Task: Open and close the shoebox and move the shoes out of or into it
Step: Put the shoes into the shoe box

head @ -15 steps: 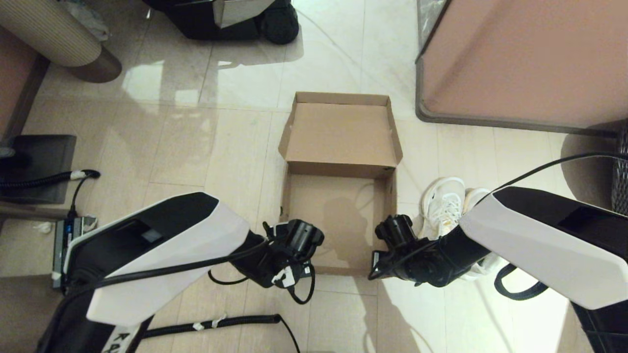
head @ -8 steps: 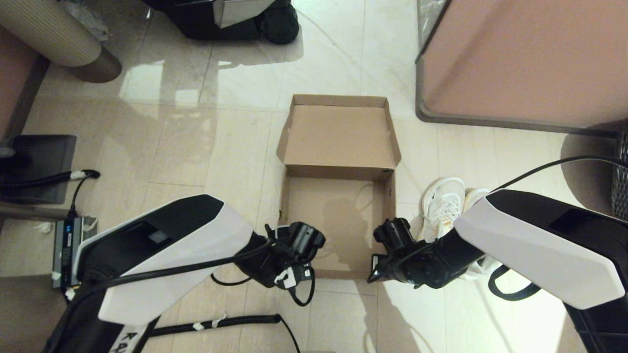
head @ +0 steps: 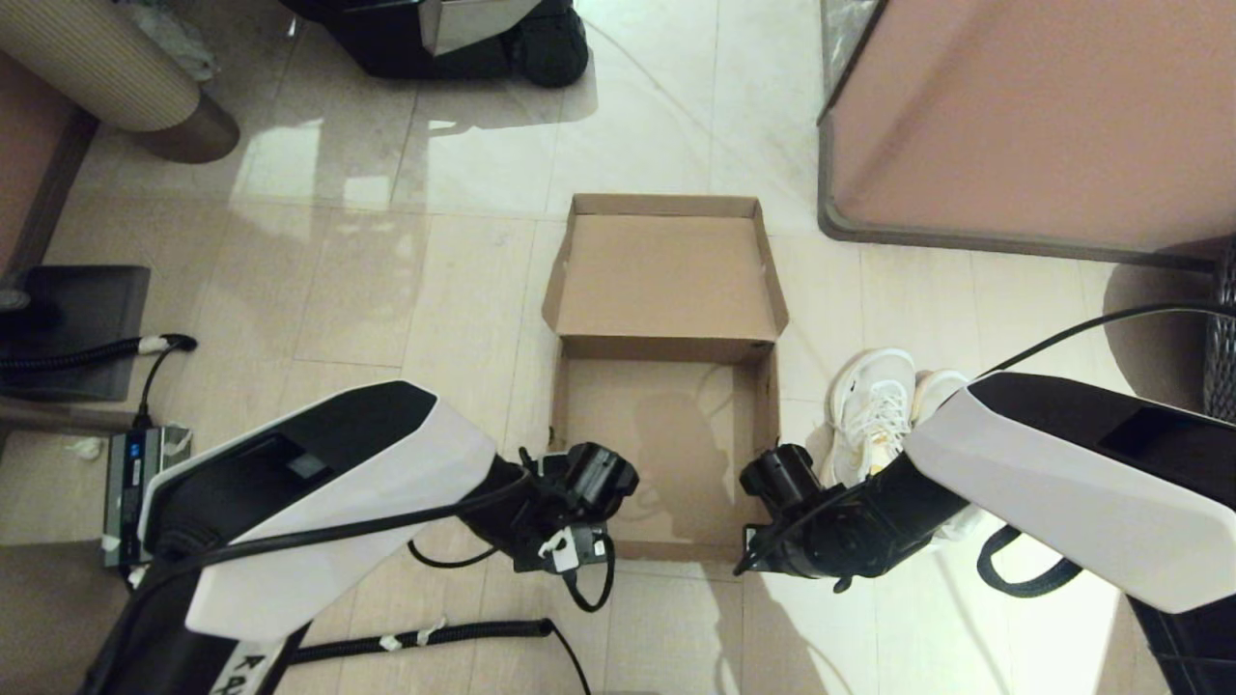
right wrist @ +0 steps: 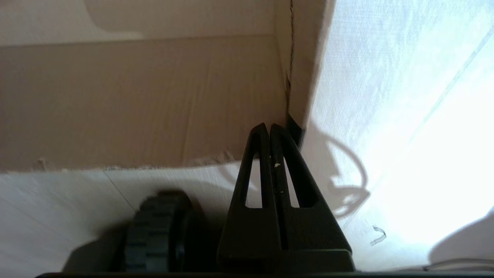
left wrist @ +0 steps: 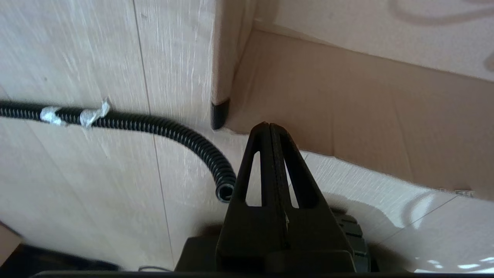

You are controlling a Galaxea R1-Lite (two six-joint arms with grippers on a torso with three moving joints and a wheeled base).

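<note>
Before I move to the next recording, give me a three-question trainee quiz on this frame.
1. True or false: the shoebox stands open with nothing inside it.
2. Where are the shoes? A) inside the box B) on the floor at the box's right side C) on the lid
3. Fill in: the fingers of the left gripper and the right gripper are both ____.

Key
1. True; the lid is folded back on the far side.
2. B
3. shut, empty, each near a taped front corner of the box.
</note>
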